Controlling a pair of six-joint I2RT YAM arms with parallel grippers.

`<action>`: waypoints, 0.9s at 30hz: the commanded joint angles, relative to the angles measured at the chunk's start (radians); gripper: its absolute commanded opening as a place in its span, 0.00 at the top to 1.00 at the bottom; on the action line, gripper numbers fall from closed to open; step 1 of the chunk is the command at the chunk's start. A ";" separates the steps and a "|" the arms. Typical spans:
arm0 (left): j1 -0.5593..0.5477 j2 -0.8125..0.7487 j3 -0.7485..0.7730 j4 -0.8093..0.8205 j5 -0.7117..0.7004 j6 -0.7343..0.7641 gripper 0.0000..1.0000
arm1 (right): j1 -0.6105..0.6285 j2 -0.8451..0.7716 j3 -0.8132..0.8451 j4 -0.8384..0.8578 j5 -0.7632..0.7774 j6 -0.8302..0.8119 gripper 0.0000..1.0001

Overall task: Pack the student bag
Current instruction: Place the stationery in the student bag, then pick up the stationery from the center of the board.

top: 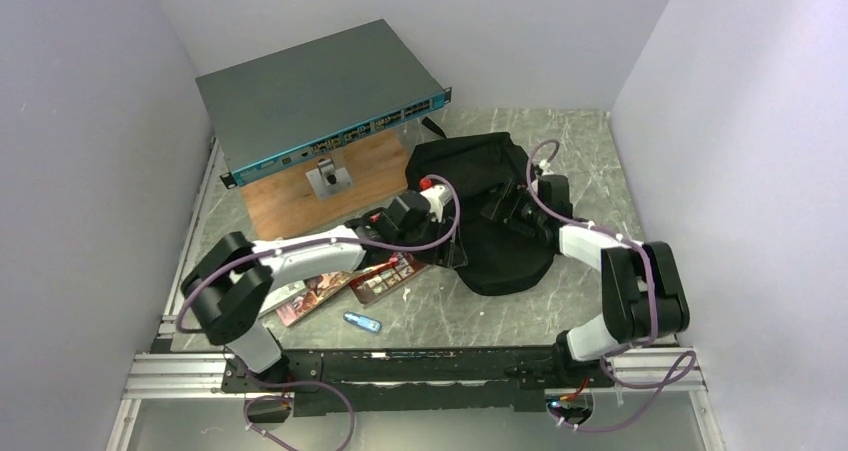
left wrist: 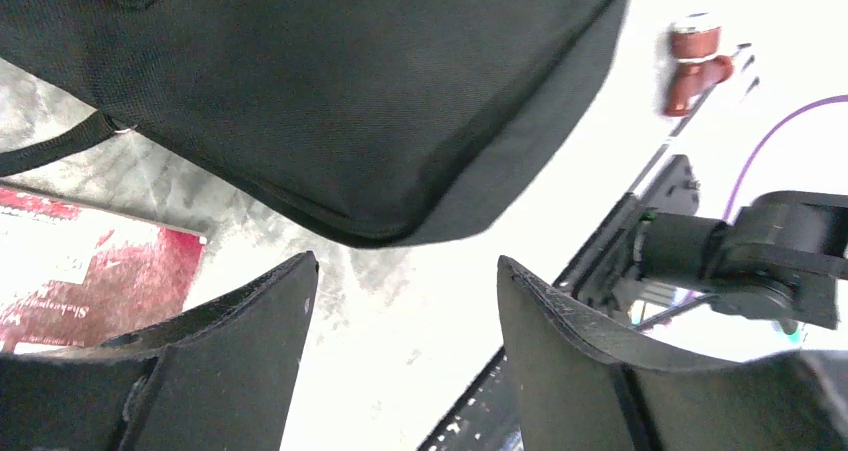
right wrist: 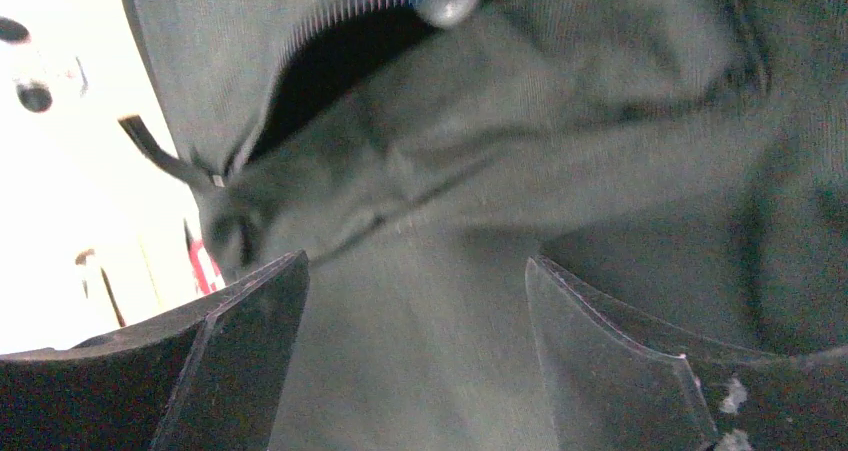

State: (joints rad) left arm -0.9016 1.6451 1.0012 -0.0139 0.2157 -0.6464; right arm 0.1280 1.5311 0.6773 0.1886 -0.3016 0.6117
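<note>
The student bag (top: 495, 236), a black soft backpack, lies at the middle of the table. Its dark fabric fills the top of the left wrist view (left wrist: 330, 91), and a strap (left wrist: 50, 146) trails off to the left. My left gripper (top: 452, 253) is at the bag's near left edge and stands open (left wrist: 406, 261), with only bare table between its fingers. From the right, my right gripper (top: 505, 211) reaches onto the bag. It is open (right wrist: 415, 259) just over the fabric, below a gaping zip opening (right wrist: 340, 71), and holds nothing.
A flat grey network switch (top: 320, 101) rests on a wooden box (top: 325, 181) at the back left. Red-covered books (top: 340, 279) and a small blue item (top: 362, 322) lie near the left arm. A small red thing (left wrist: 695, 66) shows past the bag. Walls close in left, right and behind.
</note>
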 commanded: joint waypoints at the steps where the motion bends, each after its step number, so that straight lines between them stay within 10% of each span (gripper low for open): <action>1: -0.005 -0.160 -0.034 -0.018 -0.031 0.023 0.28 | 0.024 -0.150 -0.068 -0.077 -0.017 -0.149 0.18; 15: -0.006 -0.907 -0.195 -0.313 -0.589 0.158 0.03 | 0.640 -0.511 -0.130 -0.111 0.225 -0.348 0.18; 27: -0.006 -1.213 -0.159 -0.652 -0.809 0.078 0.00 | 1.166 -0.017 0.125 -0.065 0.429 -0.326 0.13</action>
State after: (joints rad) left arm -0.9031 0.4198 0.8097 -0.4976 -0.4999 -0.5289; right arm 1.1957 1.3849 0.6582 0.1055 -0.0006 0.2836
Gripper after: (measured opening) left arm 0.996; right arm 0.857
